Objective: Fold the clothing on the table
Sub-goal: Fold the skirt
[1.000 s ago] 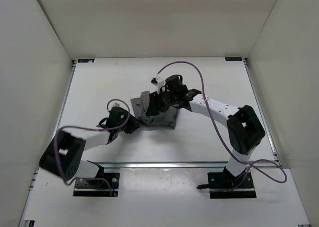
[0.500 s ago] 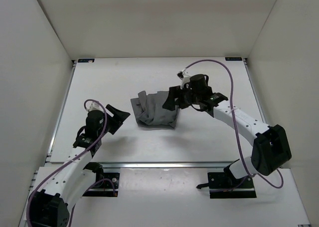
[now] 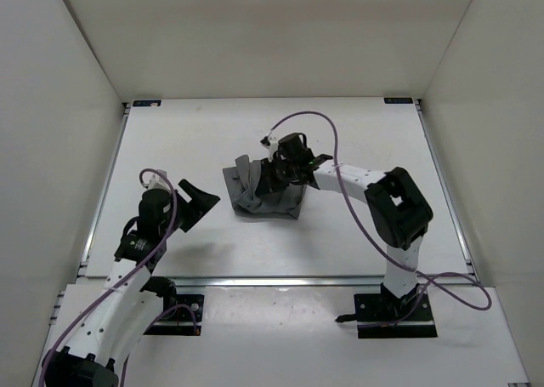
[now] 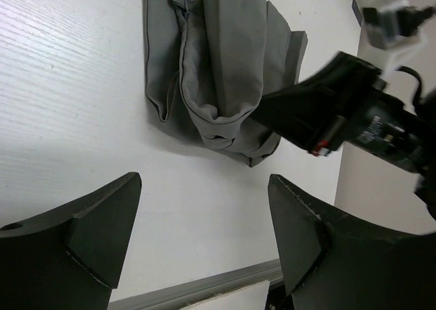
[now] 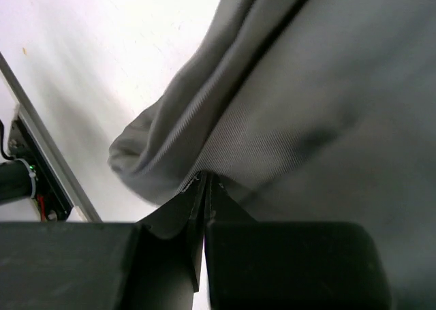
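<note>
On one table (image 3: 374, 140), one grey garment (image 3: 265, 198), right end effector (image 5: 206, 180) clenched on it, left end effector (image 4: 204, 187) released

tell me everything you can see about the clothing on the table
The clothing is soft mid-grey woven fabric, bunched into a rumpled, partly folded heap with long lengthwise folds and a rounded, doubled-over end. It lies on the white table, near its middle. The right claw is shut at one edge, seemingly pinching a fold; the left claw is open and apart from it.
</note>
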### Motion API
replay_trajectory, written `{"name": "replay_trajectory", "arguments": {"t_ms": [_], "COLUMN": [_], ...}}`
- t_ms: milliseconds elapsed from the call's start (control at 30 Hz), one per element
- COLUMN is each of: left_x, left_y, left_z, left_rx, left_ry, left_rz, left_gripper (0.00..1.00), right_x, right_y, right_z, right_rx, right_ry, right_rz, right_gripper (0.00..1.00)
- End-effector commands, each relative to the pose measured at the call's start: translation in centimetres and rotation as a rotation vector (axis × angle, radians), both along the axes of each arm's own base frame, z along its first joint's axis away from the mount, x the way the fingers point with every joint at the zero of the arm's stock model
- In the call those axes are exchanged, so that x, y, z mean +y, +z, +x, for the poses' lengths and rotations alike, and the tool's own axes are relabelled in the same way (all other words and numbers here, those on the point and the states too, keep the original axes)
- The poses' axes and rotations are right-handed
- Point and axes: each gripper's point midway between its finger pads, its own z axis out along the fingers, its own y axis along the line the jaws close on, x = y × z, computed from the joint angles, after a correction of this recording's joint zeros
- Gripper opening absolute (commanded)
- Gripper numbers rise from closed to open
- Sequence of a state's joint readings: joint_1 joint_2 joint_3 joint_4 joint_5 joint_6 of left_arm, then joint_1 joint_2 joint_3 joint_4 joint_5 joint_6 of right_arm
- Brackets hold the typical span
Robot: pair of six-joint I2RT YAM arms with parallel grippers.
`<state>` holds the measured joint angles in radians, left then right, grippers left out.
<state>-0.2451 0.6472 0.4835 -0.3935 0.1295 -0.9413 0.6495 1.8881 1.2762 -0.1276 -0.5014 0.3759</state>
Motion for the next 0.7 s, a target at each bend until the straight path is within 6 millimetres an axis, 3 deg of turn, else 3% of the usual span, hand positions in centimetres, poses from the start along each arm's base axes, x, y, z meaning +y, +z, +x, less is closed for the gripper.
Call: {"name": "replay_trajectory", "arguments": {"t_ms": [0, 233, 333, 400, 433, 467, 500, 533, 567, 633, 667], "left_x": [0.4, 0.2, 0.3, 0.4, 0.4, 0.7, 0.4, 0.4, 0.1, -0.5, -0.3], "left_y": [0.4, -0.4, -0.2, -0.4, -0.4, -0.5, -0.7, -1.1, -0.7, -0.9, -1.2], "left_z": [-0.4, -0.6, -0.5, -0.7, -0.7, -0.6, -0.7, -0.9, -0.8, -0.6, -0.5], "left_rx": [-0.003, 0.002, -0.001, 0.007, 0.005, 0.005, 0.011, 0.019, 0.002, 0.007, 0.024], "left_ry": [-0.001, -0.013, -0.006, -0.008, -0.010, -0.003, -0.018, -0.035, -0.055, -0.159, -0.182], "left_rz": [0.029, 0.017, 0.021, 0.031, 0.032, 0.039, 0.039, 0.048, 0.048, 0.089, 0.115], "left_gripper": [0.86, 0.87, 0.87, 0.87, 0.88, 0.88, 0.88, 0.94, 0.99, 0.99, 0.99], "right_x": [3.3, 6.5, 6.9, 6.0, 6.1, 5.1, 4.1, 3.2, 1.9, -2.1, -3.6], "right_y": [1.3, 0.7, 0.1, -0.2, 1.6, 2.9, 2.5, 5.1, 5.6, 5.6, 6.7], "right_z": [0.0, -0.3, -0.5, 0.0, 0.4, 0.4, 0.3, 1.2, 0.7, 1.0, 1.1], "right_rx": [-0.057, -0.109, -0.113, -0.112, -0.156, -0.185, -0.181, -0.235, -0.241, -0.211, -0.222], "right_ry": [0.080, 0.225, 0.233, 0.193, 0.173, 0.140, 0.111, 0.049, 0.013, -0.072, -0.106], "right_rz": [0.057, 0.037, -0.011, -0.043, -0.018, -0.016, -0.026, -0.001, -0.009, -0.047, -0.051], "right_gripper": [0.00, 0.00, 0.00, 0.00, 0.00, 0.00, 0.00, 0.00, 0.00, 0.02, 0.02]}}
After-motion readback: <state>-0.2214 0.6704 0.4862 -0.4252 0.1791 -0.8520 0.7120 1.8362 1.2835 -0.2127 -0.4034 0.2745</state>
